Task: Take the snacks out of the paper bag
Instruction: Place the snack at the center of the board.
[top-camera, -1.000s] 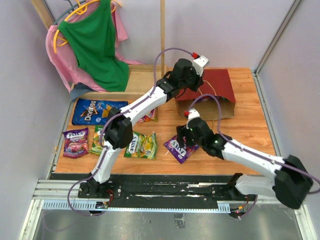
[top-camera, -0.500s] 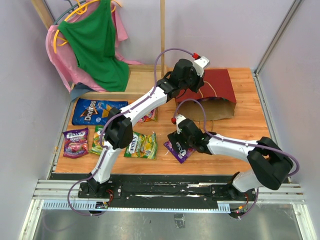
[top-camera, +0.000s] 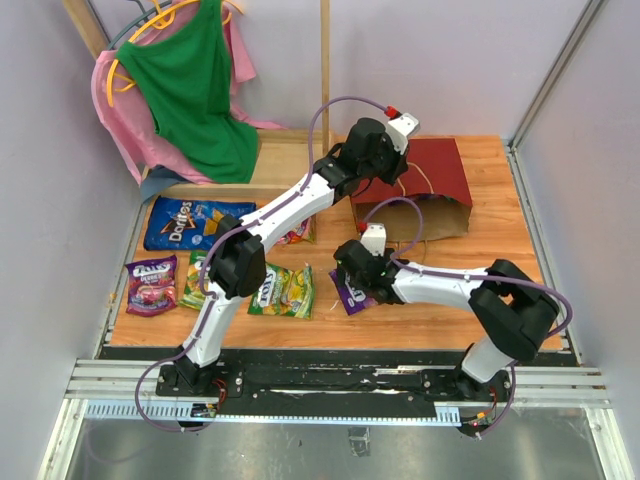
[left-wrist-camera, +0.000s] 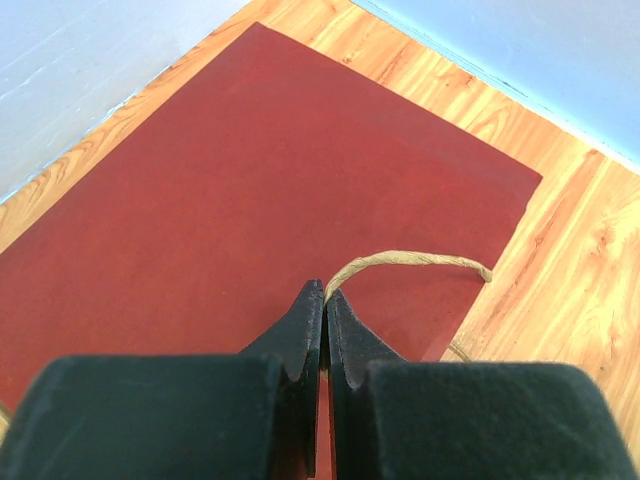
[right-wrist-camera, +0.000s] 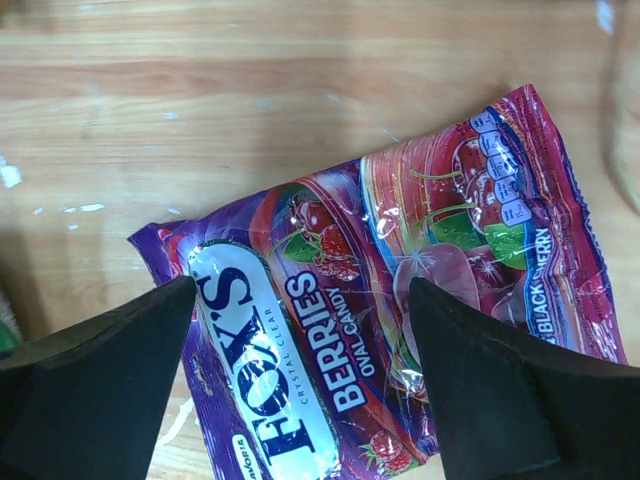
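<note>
The dark red paper bag (top-camera: 425, 178) lies on its side at the back of the table, mouth toward me; its red side fills the left wrist view (left-wrist-camera: 250, 190). My left gripper (top-camera: 398, 160) is shut on the bag's cord handle (left-wrist-camera: 410, 262). My right gripper (top-camera: 352, 278) is open, jaws spread above a purple Fox's berries candy packet (right-wrist-camera: 400, 330), which also shows in the top view (top-camera: 347, 292), partly hidden by the wrist. The blue Doritos bag (top-camera: 190, 222), a purple pack (top-camera: 152, 284) and a yellow-green pack (top-camera: 283, 290) lie on the table's left.
Green and pink clothes on hangers (top-camera: 185, 90) hang at the back left beside a wooden post (top-camera: 325, 70). A green packet (top-camera: 195, 280) lies beside the left arm (top-camera: 280, 215). Walls close in the table on both sides.
My right gripper has come down toward the table and now sits over the purple Fox's packet. The left gripper and the bag have not moved.
</note>
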